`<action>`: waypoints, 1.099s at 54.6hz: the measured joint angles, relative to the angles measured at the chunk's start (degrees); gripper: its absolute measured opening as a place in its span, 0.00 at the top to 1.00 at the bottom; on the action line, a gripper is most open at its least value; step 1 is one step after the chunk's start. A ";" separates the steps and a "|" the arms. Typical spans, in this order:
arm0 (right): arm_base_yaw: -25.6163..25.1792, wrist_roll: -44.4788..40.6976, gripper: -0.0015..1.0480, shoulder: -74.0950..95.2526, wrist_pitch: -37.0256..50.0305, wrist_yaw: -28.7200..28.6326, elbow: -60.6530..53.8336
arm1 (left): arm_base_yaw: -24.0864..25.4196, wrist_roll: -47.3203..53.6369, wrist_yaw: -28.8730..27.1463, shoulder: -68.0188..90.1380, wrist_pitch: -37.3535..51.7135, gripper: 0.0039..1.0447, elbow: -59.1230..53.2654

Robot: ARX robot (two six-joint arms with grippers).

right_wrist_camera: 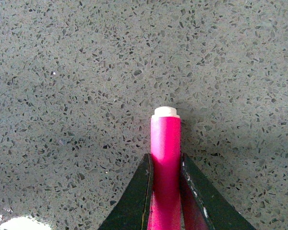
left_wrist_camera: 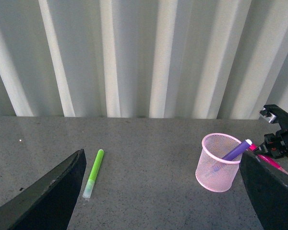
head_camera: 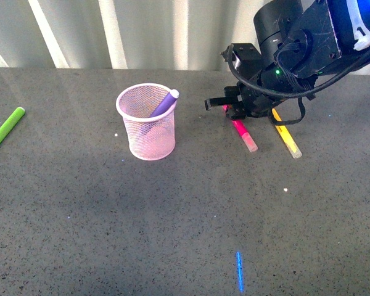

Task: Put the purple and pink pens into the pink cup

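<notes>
Magenta pink pen (right_wrist_camera: 165,136) pinched between the closed fingers of the right gripper (right_wrist_camera: 165,158), flat on the counter (head_camera: 185,234) to the right of the cup (head_camera: 146,132), clearly apart from it. Held close to the far, uncapped end, so likely to droop or swivel once lifted. Could then strike the cup's rim instead of dropping inside. Light wire mesh, probably easy to nudge or topple with a low approach. Purple pen (head_camera: 165,103) already inside the cup, leaning on the right side of the rim, tip poking above it. Might block the incoming pen or get knocked askew. Yellow pen (head_camera: 286,137) further right of the cup, near the pink one. Risks being dragged along by the fingers. Left gripper (left_wrist_camera: 161,158) spread wide, holding nothing, off to the cup's left, with the green pen (head_camera: 6,129) further left again.

Long, slender marker shape. Smooth, glossy magenta barrel, small white plug at the far end, translucent whitish cap at the near end. Slick-looking plastic, probably prone to slipping in a light pinch.
</notes>
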 joint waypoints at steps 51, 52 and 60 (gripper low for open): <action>9.29 -6.95 0.89 -17.59 71.80 -11.26 -30.29 | 0.00 0.00 0.00 0.00 0.00 0.06 0.00; 9.57 -6.69 0.89 -16.92 72.04 -11.41 -29.70 | 0.00 0.00 0.00 0.00 0.00 0.06 0.00; 10.67 -5.11 0.89 -12.98 70.71 -11.37 -24.41 | 0.00 0.02 0.00 0.00 0.00 0.06 0.00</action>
